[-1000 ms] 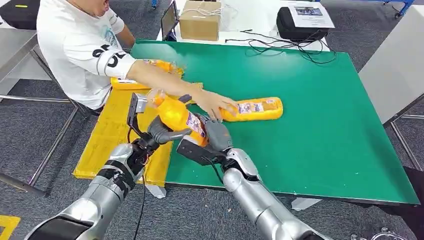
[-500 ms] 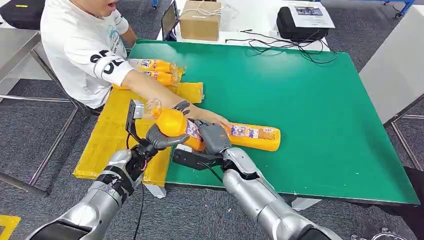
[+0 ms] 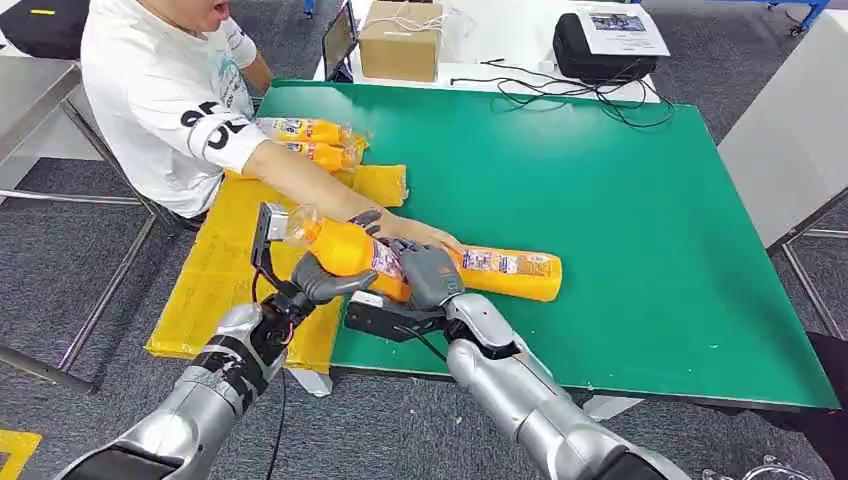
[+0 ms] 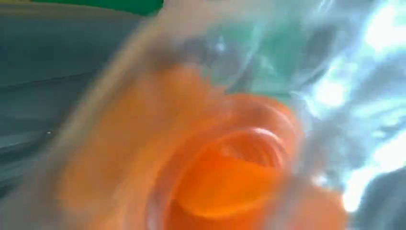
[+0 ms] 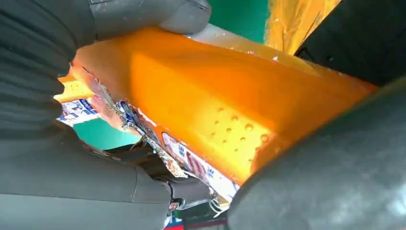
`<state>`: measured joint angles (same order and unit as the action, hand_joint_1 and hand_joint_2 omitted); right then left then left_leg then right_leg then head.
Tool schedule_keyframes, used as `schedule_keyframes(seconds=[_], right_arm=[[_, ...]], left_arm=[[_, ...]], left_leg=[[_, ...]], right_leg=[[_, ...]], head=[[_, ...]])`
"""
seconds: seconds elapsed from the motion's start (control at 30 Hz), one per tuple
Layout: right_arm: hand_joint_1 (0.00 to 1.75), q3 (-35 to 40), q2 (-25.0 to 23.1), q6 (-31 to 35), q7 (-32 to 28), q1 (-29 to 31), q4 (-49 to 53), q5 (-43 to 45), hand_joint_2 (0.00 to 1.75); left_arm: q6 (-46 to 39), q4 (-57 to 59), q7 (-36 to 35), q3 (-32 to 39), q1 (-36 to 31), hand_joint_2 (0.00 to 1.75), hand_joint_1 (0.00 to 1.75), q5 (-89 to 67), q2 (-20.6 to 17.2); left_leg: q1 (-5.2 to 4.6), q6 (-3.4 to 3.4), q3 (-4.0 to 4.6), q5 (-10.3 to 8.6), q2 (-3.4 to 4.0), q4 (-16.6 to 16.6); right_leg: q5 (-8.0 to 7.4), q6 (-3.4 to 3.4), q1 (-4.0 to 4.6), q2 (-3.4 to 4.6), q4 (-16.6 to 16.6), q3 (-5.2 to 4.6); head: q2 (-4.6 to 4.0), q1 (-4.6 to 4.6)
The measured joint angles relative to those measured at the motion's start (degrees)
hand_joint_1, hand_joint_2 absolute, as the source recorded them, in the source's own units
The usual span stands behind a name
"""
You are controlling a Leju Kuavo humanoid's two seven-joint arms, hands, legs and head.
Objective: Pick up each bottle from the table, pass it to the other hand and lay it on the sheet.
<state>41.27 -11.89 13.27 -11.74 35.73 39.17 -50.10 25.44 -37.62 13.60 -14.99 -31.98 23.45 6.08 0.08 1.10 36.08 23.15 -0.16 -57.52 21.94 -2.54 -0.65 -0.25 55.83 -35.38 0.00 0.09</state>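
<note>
Green table [image 3: 620, 220]: covered by a mat; its near edge is partly hidden behind both arms.
Sheet [image 3: 225, 265]: yellow, on the table's left side; the person's arm and the left arm cover part of it.
Person [image 3: 165, 95]: white shirt, cut off at the picture's top; one arm reaches across the sheet, and its hand [image 3: 425, 235] lies behind the robot's hands, mostly hidden.
Bottles: four orange ones in all (counted in the head view).
Held bottle [image 3: 350, 250]: in the air over the table's near left corner, between both hands, neck pointing toward the sheet; the left wrist view shows it as an orange blur.
Table bottle [image 3: 510, 273]: lying flat on the mat, just beside the right hand; its near end is hidden behind that hand.
Sheet bottles [image 3: 310, 140]: two, lying side by side at the far end, partly covered by the person's sleeve.
Left hand [image 3: 325, 275]: fingers wrapped round the held bottle from below.
Right hand [image 3: 428, 275]: fingers closed on the same bottle's labelled lower end, thumb over it in the right wrist view.
</note>
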Motion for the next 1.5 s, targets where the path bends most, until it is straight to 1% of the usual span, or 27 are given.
schedule_keyframes(seconds=[0.17, 0.37, 0.53, 0.67, 0.8, 0.9, 0.97, 1.03, 1.07, 1.2, 1.4, 1.47, 1.5], right_arm=[[0.00, -0.4, 0.0, 0.3, 0.7, -0.8, 1.4, 3.0, 1.75], [0.00, -3.3, 0.1, -0.7, 0.7, -2.4, 3.5, 7.6, 1.75], [0.00, -4.9, 0.3, -1.1, 0.6, -3.1, 4.1, 8.3, 1.75], [0.00, -5.6, 0.3, -1.2, 0.4, -3.2, 4.1, 9.0, 1.75], [0.00, -6.6, 0.3, -0.8, 0.0, -3.6, 4.4, 9.6, 1.75], [0.00, -7.9, 0.6, 0.1, -0.6, -4.4, 5.6, 11.8, 1.75], [0.00, -8.4, 0.7, 0.2, -0.7, -4.7, 6.1, 12.5, 1.75], [0.00, -11.1, 1.2, 0.6, -1.4, -5.7, 8.8, 16.5, 1.75], [0.00, -11.8, 1.4, 0.6, -1.6, -6.0, 9.6, 17.2, 1.75], [0.00, -14.1, 2.0, 0.5, -1.7, -7.0, 12.4, 17.7, 1.75], [0.00, -15.2, 2.3, 0.2, -1.8, -7.7, 14.3, 17.8, 1.75], [0.00, -15.8, 2.4, 0.2, -1.9, -7.9, 14.7, 19.1, 1.75], [0.00, -16.4, 2.4, 0.2, -2.4, -8.2, 15.2, 20.4, 1.75]], left_arm=[[-0.9, -1.4, -1.6, 1.8, 1.7, 1.75, 1.75, 6.4, 0.7], [-0.9, -5.4, -3.8, 5.2, 4.1, 1.75, 1.75, 14.3, 1.9], [-0.7, -7.5, -4.8, 7.0, 5.1, 1.75, 1.75, 16.9, 2.6], [-0.2, -8.8, -5.9, 8.8, 5.7, 1.75, 1.75, 22.0, 3.5], [-1.7, -10.7, -6.0, 10.1, 6.4, 1.75, 1.75, 24.2, 3.8], [-4.8, -11.4, -2.2, 10.5, 6.4, 1.75, 1.75, 19.6, 3.5], [-5.7, -11.4, -1.0, 10.7, 6.3, 1.75, 1.75, 17.9, 3.3], [-12.1, -11.4, 5.2, 11.2, 5.3, 1.75, 1.75, 8.0, 2.1], [-13.1, -11.4, 6.3, 11.3, 5.0, 1.75, 1.75, 5.7, 1.7], [-14.1, -11.3, 7.0, 12.1, 3.9, 1.75, 1.75, 3.4, 0.5], [-14.1, -11.3, 7.3, 12.6, 3.6, 1.75, 1.75, 2.8, 0.2], [-17.1, -11.3, 9.0, 12.7, 3.4, 1.75, 1.75, -0.8, -0.1], [-21.0, -11.3, 11.0, 12.7, 3.2, 1.75, 1.75, -5.8, -0.5]], left_leg=[[0.00, 0.00, 0.00, 0.01, 0.02, 0.0], [0.00, 0.00, 0.02, 0.01, 0.00, 0.0], [0.00, 0.00, 0.03, 0.00, -0.01, 0.0], [0.00, 0.00, 0.03, 0.00, 0.00, 0.0], [0.00, 0.00, 0.03, 0.00, -0.01, 0.0], [0.00, 0.00, 0.04, 0.00, -0.01, 0.0], [0.00, 0.00, 0.04, 0.00, 0.00, 0.0], [0.00, 0.00, 0.03, 0.00, 0.00, 0.0], [0.00, 0.00, 0.03, 0.00, 0.00, 0.0], [0.01, 0.00, 0.03, -0.01, 0.00, 0.0], [0.00, 0.00, 0.04, -0.01, 0.00, 0.0], [0.00, 0.00, 0.04, -0.01, -0.01, 0.0], [0.00, 0.00, 0.05, -0.01, -0.01, 0.0]], right_leg=[[0.00, 0.00, 0.00, 0.02, 0.0, -0.03], [0.00, 0.00, 0.00, 0.00, 0.0, -0.04], [0.00, 0.00, 0.00, 0.00, 0.0, -0.03], [0.00, 0.00, 0.00, 0.01, 0.0, -0.03], [0.00, 0.00, 0.00, 0.00, 0.0, -0.04], [0.00, 0.00, 0.00, 0.00, 0.0, -0.04], [0.00, 0.00, 0.00, 0.00, 0.0, -0.04], [0.00, 0.00, 0.00, 0.00, 0.0, -0.03], [0.00, 0.00, 0.00, 0.00, 0.0, -0.04], [-0.01, 0.00, 0.01, 0.01, 0.0, -0.04], [-0.01, 0.00, 0.00, 0.00, 0.0, -0.04], [0.00, 0.00, 0.00, 0.00, 0.0, -0.04], [0.00, 0.00, 0.01, 0.00, 0.0, -0.05]], head=[[0.00, 0.00], [0.00, 0.00], [0.00, 0.02], [0.00, 0.00], [0.00, 0.00], [0.00, 0.00], [0.00, 0.00], [0.00, 0.02], [0.00, -0.02], [0.00, 0.00], [0.00, 0.00], [0.00, 0.02], [0.00, 0.00]])
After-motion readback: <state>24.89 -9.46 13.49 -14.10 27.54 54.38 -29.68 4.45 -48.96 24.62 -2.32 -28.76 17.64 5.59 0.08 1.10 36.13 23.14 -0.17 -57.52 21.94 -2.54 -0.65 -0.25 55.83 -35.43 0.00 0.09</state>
